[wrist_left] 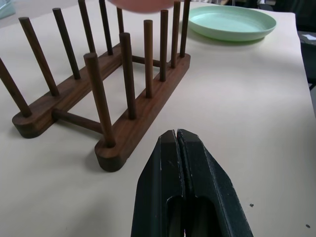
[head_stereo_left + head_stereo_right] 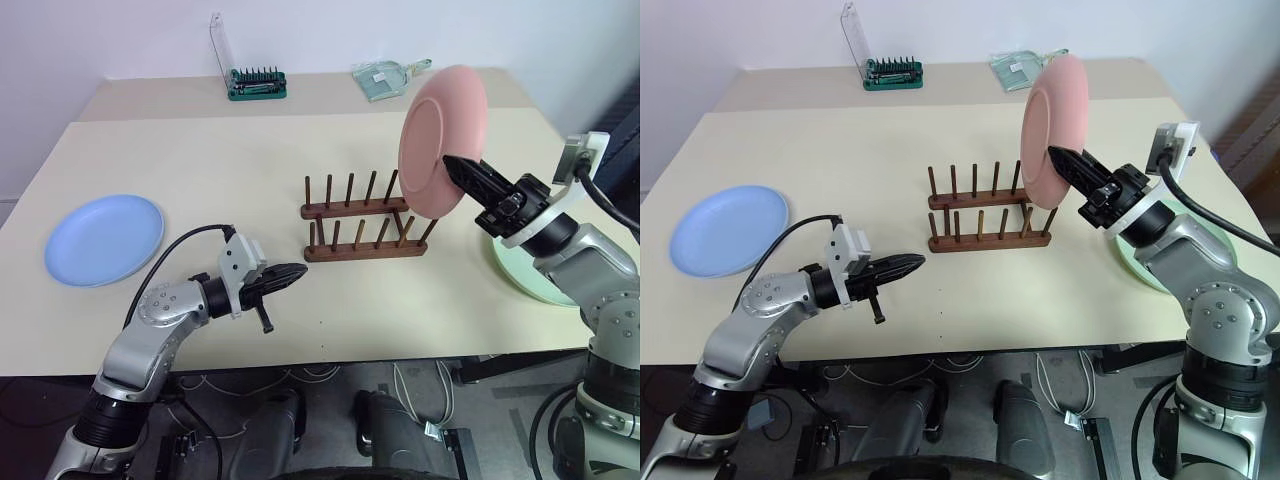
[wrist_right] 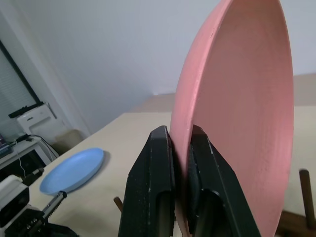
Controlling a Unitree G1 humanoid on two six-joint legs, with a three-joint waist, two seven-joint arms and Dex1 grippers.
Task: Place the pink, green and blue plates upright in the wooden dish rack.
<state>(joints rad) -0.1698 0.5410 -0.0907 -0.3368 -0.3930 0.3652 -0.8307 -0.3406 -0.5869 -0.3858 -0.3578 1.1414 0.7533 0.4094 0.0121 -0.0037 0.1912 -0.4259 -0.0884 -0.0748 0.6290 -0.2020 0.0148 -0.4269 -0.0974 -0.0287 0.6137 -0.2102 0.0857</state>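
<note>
**Pink plate held on edge above the rack**

Head views: The right gripper [image 2: 462,170] is seen pinching the rim of the pink plate [image 2: 440,135], which is held upright in the air, just above the end of the wooden dish rack [image 2: 362,225] nearest that gripper. No plate is seated between the pegs. The green plate [image 2: 520,270] lies flat on the table [image 2: 250,150] below and behind the right gripper, partly covered by the arm. The left gripper [image 2: 290,273] is pressed together and empty, held low over the table with its tip just short of the rack's near end. The blue plate [image 2: 105,238] lies flat well away from it, on its outer side. A green bit holder [image 2: 257,84] stands at the table's far edge.

Left wrist view: The two black fingers [image 1: 165,182] are seen closed against each other, with the rack directly ahead of them. The green plate is seen beyond the rack, and the lower edge of the pink plate hangs over the far pegs.

Right wrist view: The plate's rim is clamped between the fingers [image 3: 158,163], the plate rising ahead of them. The blue plate is seen far off on the table.
</note>
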